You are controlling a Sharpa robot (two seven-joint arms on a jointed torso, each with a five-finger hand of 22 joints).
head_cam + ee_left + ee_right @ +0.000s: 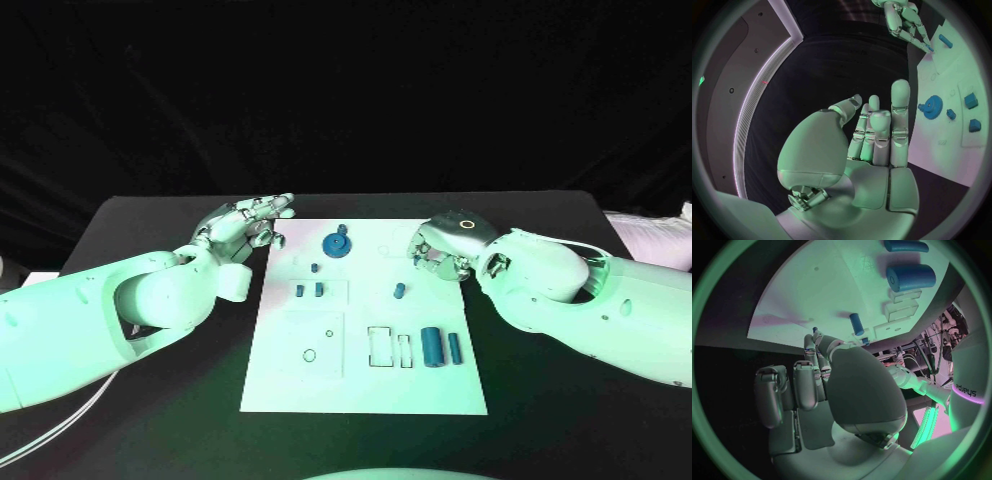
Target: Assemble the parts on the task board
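The white task board (368,375) lies in the middle of the black table. A blue gear (336,245) sits near its far end, with small blue pegs (309,291) below it and one peg (398,291) at mid-board. Two blue cylinders (441,347) lie at the near right. My left hand (248,222) hovers at the board's far left corner, fingers straight (873,135) and holding nothing. My right hand (440,245) is over the board's far right edge and pinches a small blue peg (814,330) at its fingertips, also seen in the left wrist view (929,48).
Black table (577,400) surrounds the board on both sides. Empty outlined slots (381,346) lie beside the cylinders. The gear (931,106) and blue blocks (971,101) lie just beyond my left fingertips. The cylinders (907,277) and a standing peg (856,324) lie ahead of my right hand.
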